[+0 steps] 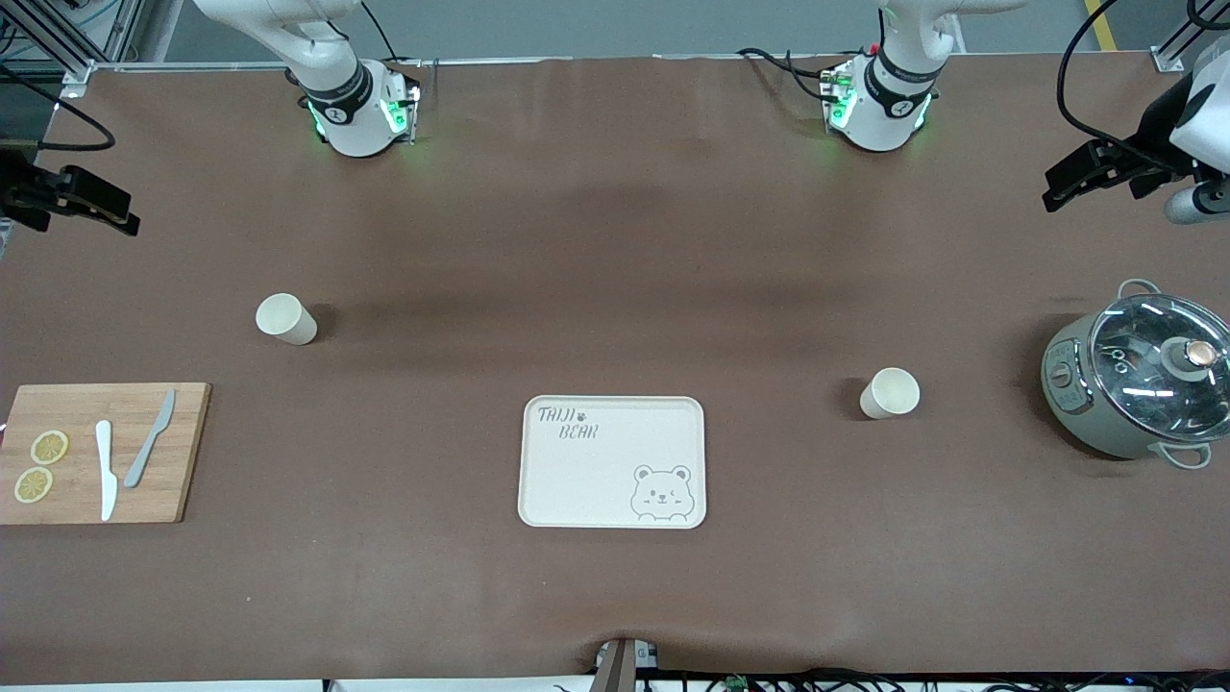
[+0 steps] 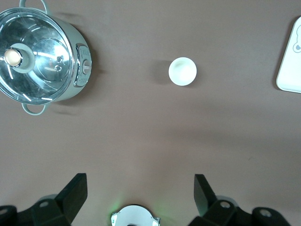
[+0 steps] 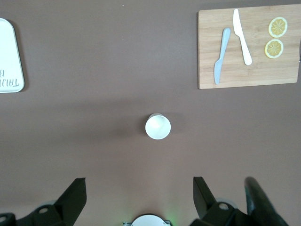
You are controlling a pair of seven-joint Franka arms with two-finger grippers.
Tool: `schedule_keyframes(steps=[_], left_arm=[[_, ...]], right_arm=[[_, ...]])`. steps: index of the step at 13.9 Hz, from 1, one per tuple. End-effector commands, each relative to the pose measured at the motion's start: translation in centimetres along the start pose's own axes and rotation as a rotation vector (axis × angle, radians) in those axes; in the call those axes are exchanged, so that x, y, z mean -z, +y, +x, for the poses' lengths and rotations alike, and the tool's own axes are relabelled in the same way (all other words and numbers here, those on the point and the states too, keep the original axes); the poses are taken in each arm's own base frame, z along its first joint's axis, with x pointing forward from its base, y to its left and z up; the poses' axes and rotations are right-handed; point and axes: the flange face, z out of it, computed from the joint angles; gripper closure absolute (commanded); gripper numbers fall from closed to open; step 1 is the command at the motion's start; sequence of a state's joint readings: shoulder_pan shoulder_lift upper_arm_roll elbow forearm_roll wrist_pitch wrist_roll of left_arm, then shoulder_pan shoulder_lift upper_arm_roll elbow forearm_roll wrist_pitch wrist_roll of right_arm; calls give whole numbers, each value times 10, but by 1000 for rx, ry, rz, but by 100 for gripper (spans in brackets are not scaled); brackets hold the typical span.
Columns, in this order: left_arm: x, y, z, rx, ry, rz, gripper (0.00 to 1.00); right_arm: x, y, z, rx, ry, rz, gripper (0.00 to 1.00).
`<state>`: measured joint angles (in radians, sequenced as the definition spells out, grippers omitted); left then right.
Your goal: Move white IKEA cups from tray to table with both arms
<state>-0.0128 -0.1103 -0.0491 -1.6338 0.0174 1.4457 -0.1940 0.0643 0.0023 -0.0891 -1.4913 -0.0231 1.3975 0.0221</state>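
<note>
One white cup (image 1: 285,318) stands upright on the brown table toward the right arm's end; it also shows in the right wrist view (image 3: 157,126). The other white cup (image 1: 890,393) stands toward the left arm's end, beside the pot, and shows in the left wrist view (image 2: 182,71). The bear-printed tray (image 1: 586,481) lies between them, nearer the front camera, with nothing on it. My left gripper (image 1: 1067,185) hangs high over the table's left-arm end, open and empty (image 2: 141,188). My right gripper (image 1: 123,213) hangs high over the right-arm end, open and empty (image 3: 139,190).
A grey-green pot with a glass lid (image 1: 1143,375) stands at the left arm's end. A wooden cutting board (image 1: 183,452) with two knives and two lemon slices lies at the right arm's end. The tray's edge shows in both wrist views (image 2: 290,66) (image 3: 7,56).
</note>
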Motion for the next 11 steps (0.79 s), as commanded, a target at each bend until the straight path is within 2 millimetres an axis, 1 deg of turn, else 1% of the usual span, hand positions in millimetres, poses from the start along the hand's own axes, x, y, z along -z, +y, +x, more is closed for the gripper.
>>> schedule_keyframes(steps=[1,2,3,4,8,11], left_arm=[[2,3,3,-10,9,-9,0],[1,5,7,-17,19,-3,0],[6,5,11,-13,35,-13,0],[4,6,14,-15,31,-16,0],[1,5,15,-19,24,-11,0],[2,5,15,-19,26,-12,0]], right_arm=[[4,9,-14,-17,18,26,0],[3,15,-14,-26,17,29,0],[2,17,-15,-20,15,34,0],[2,19,-17,-8,25,36,0],[0,28,-17,12,27,38,0],[-1,29,-17,11,24,38,0]])
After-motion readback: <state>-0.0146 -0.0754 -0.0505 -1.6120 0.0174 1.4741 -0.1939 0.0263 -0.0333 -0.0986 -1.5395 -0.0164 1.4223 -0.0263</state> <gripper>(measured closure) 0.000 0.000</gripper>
